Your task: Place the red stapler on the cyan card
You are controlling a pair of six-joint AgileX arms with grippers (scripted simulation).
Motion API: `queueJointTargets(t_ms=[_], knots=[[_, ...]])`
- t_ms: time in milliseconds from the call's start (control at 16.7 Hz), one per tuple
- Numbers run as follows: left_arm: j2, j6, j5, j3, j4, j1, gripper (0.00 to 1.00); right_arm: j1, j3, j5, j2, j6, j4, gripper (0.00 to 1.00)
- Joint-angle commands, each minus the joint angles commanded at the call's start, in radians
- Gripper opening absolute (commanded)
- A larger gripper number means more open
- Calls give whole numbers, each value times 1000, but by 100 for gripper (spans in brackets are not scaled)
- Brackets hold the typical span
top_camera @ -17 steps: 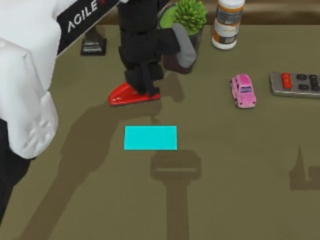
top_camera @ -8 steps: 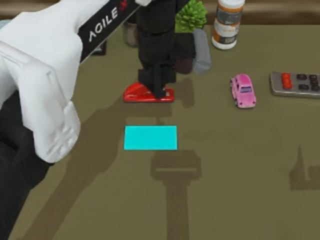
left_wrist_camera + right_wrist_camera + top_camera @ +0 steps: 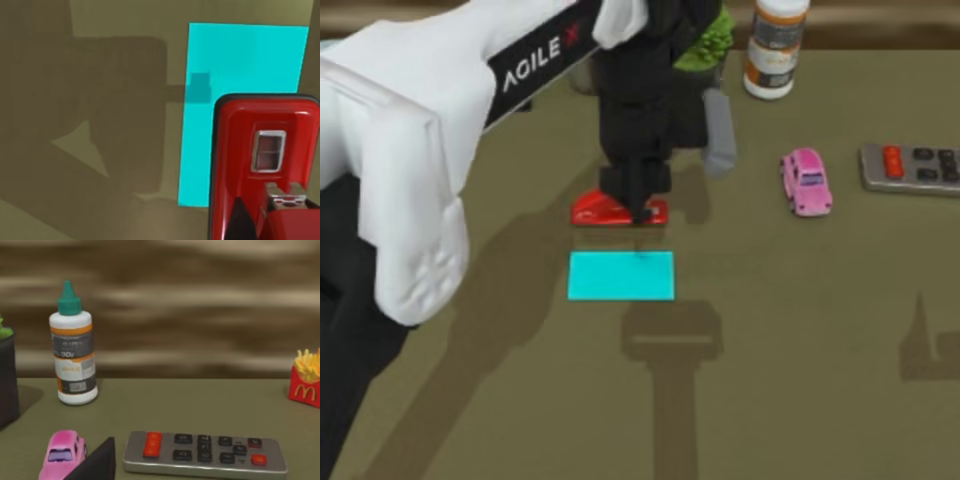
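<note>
The red stapler (image 3: 610, 209) hangs just behind the back edge of the cyan card (image 3: 621, 276), with my left gripper (image 3: 642, 203) shut on its right part. The left arm comes in from the top view's left and covers much of the back of the table. In the left wrist view the stapler (image 3: 265, 160) fills the near side, and the card (image 3: 235, 90) lies below and beyond it, partly overlapped by the stapler's end. My right arm is out of the top view; its wrist view shows only a dark tip (image 3: 97, 462) of its gripper.
A pink toy car (image 3: 806, 182) and a grey remote (image 3: 910, 168) with a red button lie to the right. A white bottle (image 3: 775, 45) and a potted plant (image 3: 710, 35) stand at the back. A fries box (image 3: 306, 382) sits beyond the remote.
My left gripper has carried the stapler rightward and nearer the cyan card; the stapler now sits squarer to the card's back edge. The other things have not moved.
</note>
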Motion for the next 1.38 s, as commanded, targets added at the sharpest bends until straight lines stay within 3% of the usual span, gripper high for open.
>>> queueJointTargets(t_ms=[360,660,1380], knots=[[-33,14,0,-286,243,2,0,0,0,0,0,0,0,100],[-36,16,0,-305,262,2,0,0,0,0,0,0,0,100],[-36,16,0,-305,262,2,90,0,0,0,0,0,0,100]])
